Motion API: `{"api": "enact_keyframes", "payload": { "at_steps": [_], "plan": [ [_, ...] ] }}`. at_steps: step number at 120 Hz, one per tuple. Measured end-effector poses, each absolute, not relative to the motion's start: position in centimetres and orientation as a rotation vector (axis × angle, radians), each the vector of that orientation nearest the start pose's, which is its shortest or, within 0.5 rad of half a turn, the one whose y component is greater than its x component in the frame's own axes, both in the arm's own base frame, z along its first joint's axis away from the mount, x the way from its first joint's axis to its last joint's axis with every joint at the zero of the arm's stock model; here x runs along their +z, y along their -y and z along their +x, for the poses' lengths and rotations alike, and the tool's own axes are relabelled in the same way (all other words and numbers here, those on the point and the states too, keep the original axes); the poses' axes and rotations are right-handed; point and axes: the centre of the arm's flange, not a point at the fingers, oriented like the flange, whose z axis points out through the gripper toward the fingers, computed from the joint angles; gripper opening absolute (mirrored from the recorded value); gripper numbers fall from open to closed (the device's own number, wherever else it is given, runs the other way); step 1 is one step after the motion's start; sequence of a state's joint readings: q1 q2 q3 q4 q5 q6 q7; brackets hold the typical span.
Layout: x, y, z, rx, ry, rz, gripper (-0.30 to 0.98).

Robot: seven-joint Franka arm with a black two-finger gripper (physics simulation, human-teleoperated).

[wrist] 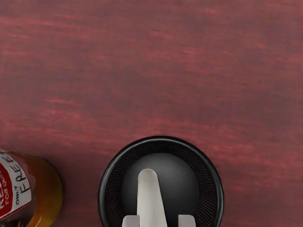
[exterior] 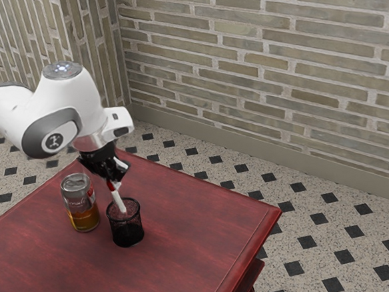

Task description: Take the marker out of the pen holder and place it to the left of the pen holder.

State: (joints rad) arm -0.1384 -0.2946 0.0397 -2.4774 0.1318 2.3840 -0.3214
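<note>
The black gripper (exterior: pixel 114 175) in the exterior view is shut on the upper part of the white marker (exterior: pixel 118 201), above the pen holder. The marker leans, its lower end within the outline of the mouth of the black mesh pen holder (exterior: pixel 126 229). A small red part shows close to the fingers. In the wrist view the gripper (wrist: pixel 159 221) has its two pale fingertips close together, with the marker (wrist: pixel 150 201) running between them over the round pen holder (wrist: pixel 218 191). How deep the marker's end sits is hard to tell.
A can-like glass of amber drink (exterior: pixel 83 208) stands close beside the pen holder, toward the exterior view's left; it also appears as a labelled container (wrist: pixel 47 191) in the wrist view. The red table (exterior: pixel 194 253) extends toward the exterior view's right.
</note>
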Motion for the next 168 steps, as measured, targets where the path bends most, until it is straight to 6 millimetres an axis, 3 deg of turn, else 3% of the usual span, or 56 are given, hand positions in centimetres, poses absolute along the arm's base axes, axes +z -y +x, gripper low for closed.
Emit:
{"api": "enact_keyframes", "payload": {
  "at_steps": [15, 32, 84, 116, 126, 153, 168],
  "plan": [
    [45.5, 4.0, 45.2, -0.425, 0.229, -3.062, -0.09],
    [48.1, 1.6, 46.1, -0.477, 0.294, -3.019, -0.1],
    [46.6, -11.8, 52.1, -0.38, 0.599, -2.916, -0.1],
    [44.4, -18.7, 55.4, -0.327, 0.627, -2.893, -0.09],
    [43.4, -19.3, 56.0, -0.322, 0.586, -2.899, -0.09],
    [42.0, -18.1, 58.5, -0.391, 0.398, -2.919, -0.09],
    [41.2, -18.9, 58.9, -0.436, 0.357, -2.929, -0.09]
  ]
}}
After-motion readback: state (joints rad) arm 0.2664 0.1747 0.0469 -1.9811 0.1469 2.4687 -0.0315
